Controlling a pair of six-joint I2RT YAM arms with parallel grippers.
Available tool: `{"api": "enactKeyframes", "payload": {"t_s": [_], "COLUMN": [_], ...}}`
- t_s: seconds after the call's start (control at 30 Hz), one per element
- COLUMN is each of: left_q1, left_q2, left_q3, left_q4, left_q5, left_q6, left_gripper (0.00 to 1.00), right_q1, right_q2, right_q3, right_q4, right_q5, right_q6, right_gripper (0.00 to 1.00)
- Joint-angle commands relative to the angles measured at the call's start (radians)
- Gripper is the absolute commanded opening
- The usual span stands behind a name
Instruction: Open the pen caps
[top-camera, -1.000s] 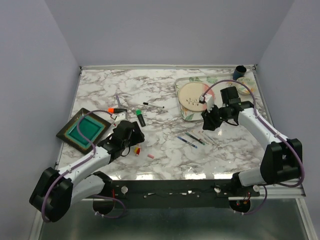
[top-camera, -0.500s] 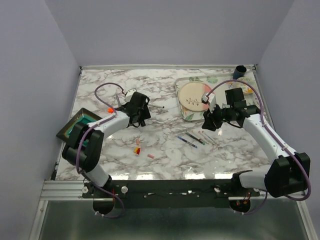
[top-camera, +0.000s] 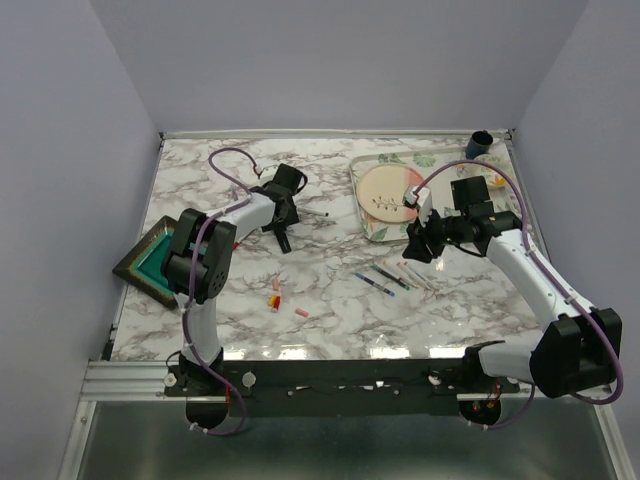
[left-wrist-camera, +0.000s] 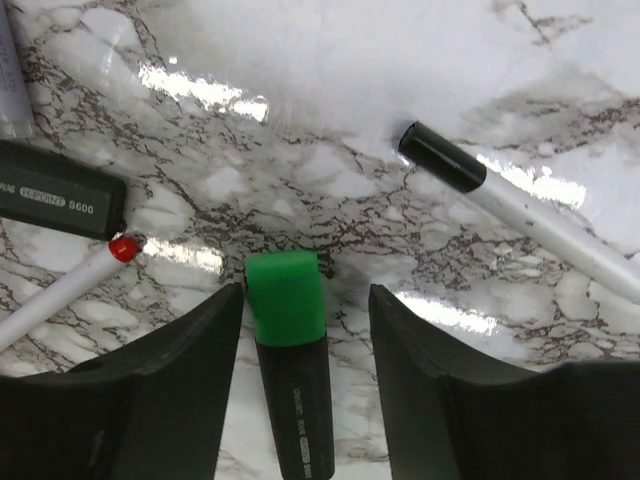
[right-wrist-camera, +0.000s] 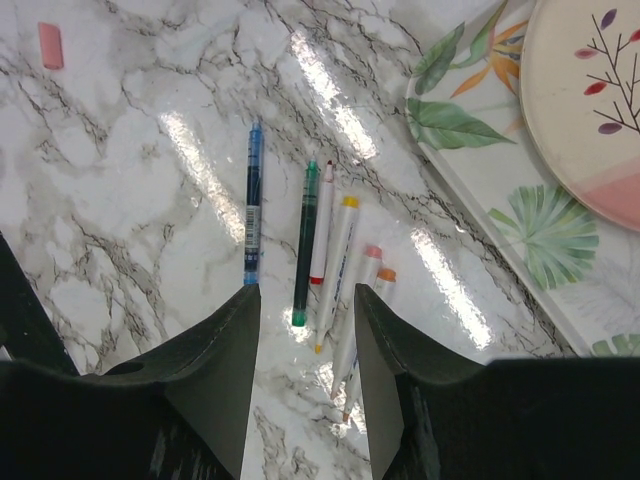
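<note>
Marble-patterned tabletop (top-camera: 340, 325), viewed from above and from both wrists. Far left: a green square dish (top-camera: 160, 262). Left gripper (left-wrist-camera: 305, 295): jaws apart, straddling a black highlighter (left-wrist-camera: 295, 400) that lies flat, with a sliver of table visible on either side, so nothing is clamped. The green cap (left-wrist-camera: 286, 297) is seated on the end pointing away from the wrist. It is probably light, rigid and smooth, held on by a snap fit. The broad flat faces offer the surest purchase, with the barrel pinned separately, and a glancing grip may slip. A black-capped white pen (left-wrist-camera: 520, 205) lies nearby to the right. Centre: loose caps (top-camera: 273, 298) lie on the marble. Right of centre: slim pens (right-wrist-camera: 320, 240) in a row, tips apparently bare. Right gripper (right-wrist-camera: 307, 300): fingers parted, empty, hovering above that row. Far right: a floral tray (top-camera: 365, 225) carrying a plate (top-camera: 385, 190).
</note>
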Motion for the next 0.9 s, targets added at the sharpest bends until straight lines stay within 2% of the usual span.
{"api": "enactKeyframes", "payload": {"t_s": [0.0, 0.23, 0.43, 0.47, 0.57, 0.67, 0.87], "left_q1": [0.031, 0.043, 0.047, 0.047, 0.047, 0.046, 0.029], "left_q2": [0.048, 0.072, 0.026, 0.012, -0.085, -0.179, -0.464], "left_q3": [0.055, 0.046, -0.009, -0.020, -0.080, -0.190, -0.488], "left_q4": [-0.027, -0.006, 0.056, 0.068, 0.131, 0.246, 0.539], "left_q5": [0.023, 0.061, 0.107, 0.118, 0.158, 0.233, 0.408], "left_q6": [0.026, 0.026, 0.023, 0.023, 0.015, -0.003, -0.170], "left_gripper": [0.57, 0.50, 0.28, 0.21, 0.09, 0.05, 0.00], "right_q1": [0.007, 0.006, 0.007, 0.007, 0.007, 0.007, 0.065], "right_q2": [-0.026, -0.030, -0.049, -0.052, -0.066, -0.084, -0.128], "right_q3": [-0.015, -0.014, -0.023, -0.021, -0.026, -0.034, -0.058], "right_q4": [0.000, 0.001, 0.004, 0.004, -0.002, -0.010, 0.039], "right_q5": [-0.029, -0.033, -0.053, -0.060, -0.096, -0.162, -0.293], "right_q6": [-0.017, -0.015, -0.015, -0.017, -0.024, -0.038, -0.008], "right_gripper": [0.50, 0.50, 0.50, 0.50, 0.50, 0.50, 0.51]}}
